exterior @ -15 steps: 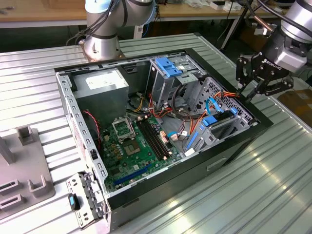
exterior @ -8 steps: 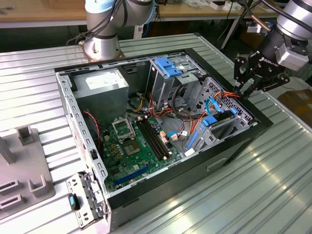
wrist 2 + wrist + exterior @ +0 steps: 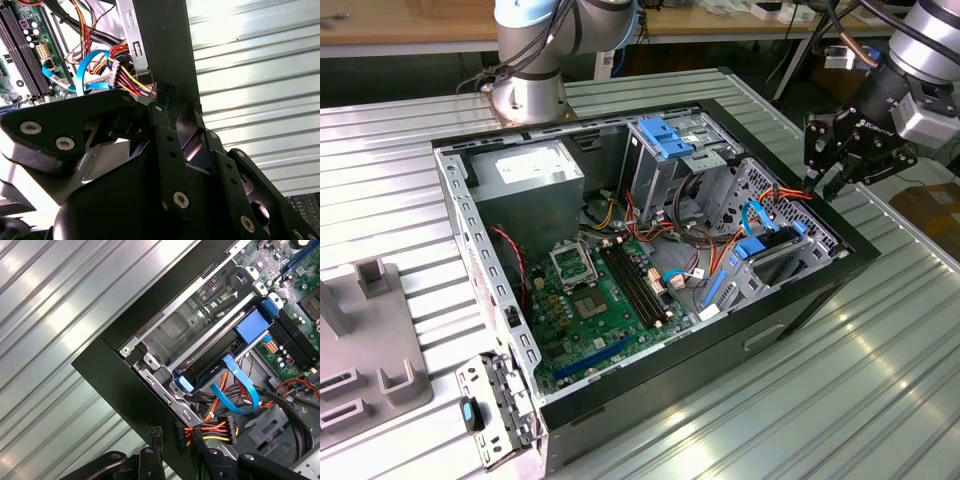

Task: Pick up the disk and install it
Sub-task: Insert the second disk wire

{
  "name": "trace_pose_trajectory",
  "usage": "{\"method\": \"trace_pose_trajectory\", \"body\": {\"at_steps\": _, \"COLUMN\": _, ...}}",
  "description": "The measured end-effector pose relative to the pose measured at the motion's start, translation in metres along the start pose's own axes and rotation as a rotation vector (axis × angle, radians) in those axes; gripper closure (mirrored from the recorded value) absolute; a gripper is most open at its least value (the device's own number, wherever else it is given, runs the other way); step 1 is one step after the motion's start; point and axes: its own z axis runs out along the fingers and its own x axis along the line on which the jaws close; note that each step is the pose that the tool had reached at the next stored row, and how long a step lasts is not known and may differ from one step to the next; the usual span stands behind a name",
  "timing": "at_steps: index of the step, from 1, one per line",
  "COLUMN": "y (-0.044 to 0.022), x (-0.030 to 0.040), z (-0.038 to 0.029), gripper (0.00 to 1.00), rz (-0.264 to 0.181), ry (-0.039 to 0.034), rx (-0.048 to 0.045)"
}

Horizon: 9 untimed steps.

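Observation:
The disk [image 3: 775, 252], edged by blue rails, stands on edge in the drive cage at the open computer case's [image 3: 800, 310] corner on the exterior view's right. Its blue-railed edge [image 3: 220, 352] also shows in the first wrist view. My gripper [image 3: 820, 188] hangs just above the case's black wall beside that cage, open and holding nothing. In both wrist views the black fingers [image 3: 160, 100] [image 3: 156, 435] stand apart, with the wall edge and a bundle of coloured power wires [image 3: 215, 427] near them. A blue data cable [image 3: 752, 215] loops beside the disk.
The case lies on a ribbed metal table [image 3: 880, 380], with motherboard [image 3: 600, 300], grey power supply [image 3: 525, 180] and a blue-latched upper cage [image 3: 665, 140] inside. A second arm's base [image 3: 530, 90] stands behind the case. A grey fixture [image 3: 370, 340] sits at the exterior view's left.

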Motion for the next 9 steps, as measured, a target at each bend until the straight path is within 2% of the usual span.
{"method": "trace_pose_trajectory", "body": {"at_steps": 1, "y": 0.0008, "x": -0.0008, "z": -0.0001, "gripper": 0.64, "rz": -0.001, "ry": 0.0012, "rx": 0.001}}
{"method": "trace_pose_trajectory", "body": {"at_steps": 3, "y": 0.0015, "x": -0.0009, "z": 0.0014, "gripper": 0.64, "rz": -0.003, "ry": 0.0194, "rx": 0.0174}}
{"method": "trace_pose_trajectory", "body": {"at_steps": 4, "y": 0.0019, "x": -0.0012, "z": 0.0015, "gripper": 0.64, "rz": -0.004, "ry": 0.0242, "rx": 0.0217}}
{"method": "trace_pose_trajectory", "body": {"at_steps": 9, "y": 0.0045, "x": -0.0033, "z": 0.0015, "gripper": 0.64, "rz": -0.004, "ry": 0.027, "rx": 0.024}}
